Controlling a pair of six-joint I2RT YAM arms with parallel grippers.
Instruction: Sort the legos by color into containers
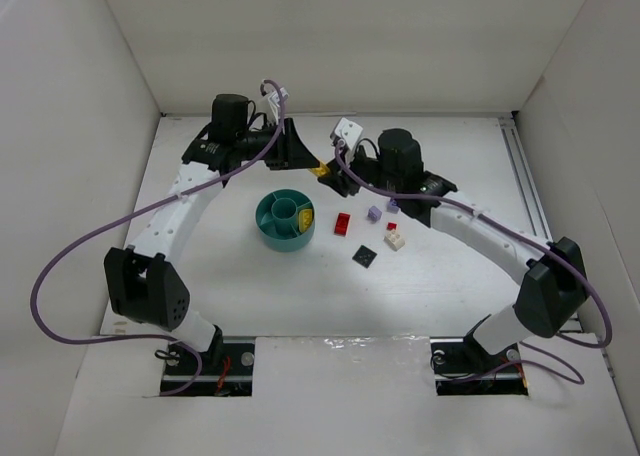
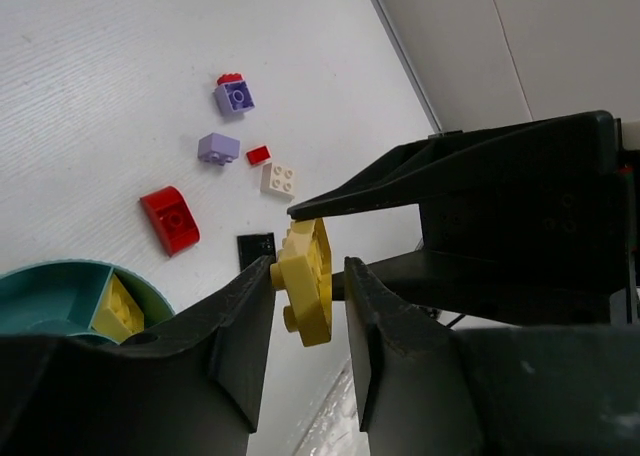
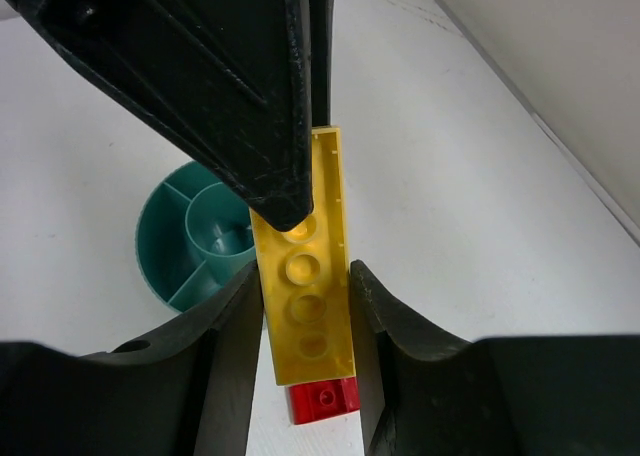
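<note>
A long yellow lego (image 3: 303, 306) hangs in the air between both grippers, behind the teal dish of containers (image 1: 270, 221). My right gripper (image 3: 305, 286) is shut on its two long edges. My left gripper (image 2: 308, 266) straddles the plate's other end (image 2: 315, 286): one finger touches the studs, and a thin gap shows at the other finger. Another yellow lego (image 2: 118, 309) lies in one wedge of the dish (image 2: 40, 291). On the table lie loose legos: red (image 1: 343, 224), lavender (image 1: 374, 214), white (image 1: 396, 240) and black (image 1: 364, 256).
A purple brick with a red one on it (image 2: 235, 96) and a tiny red piece (image 2: 258, 155) lie beyond the lavender brick (image 2: 218, 148). White walls enclose the table on three sides. A metal rail (image 1: 525, 176) runs along the right edge.
</note>
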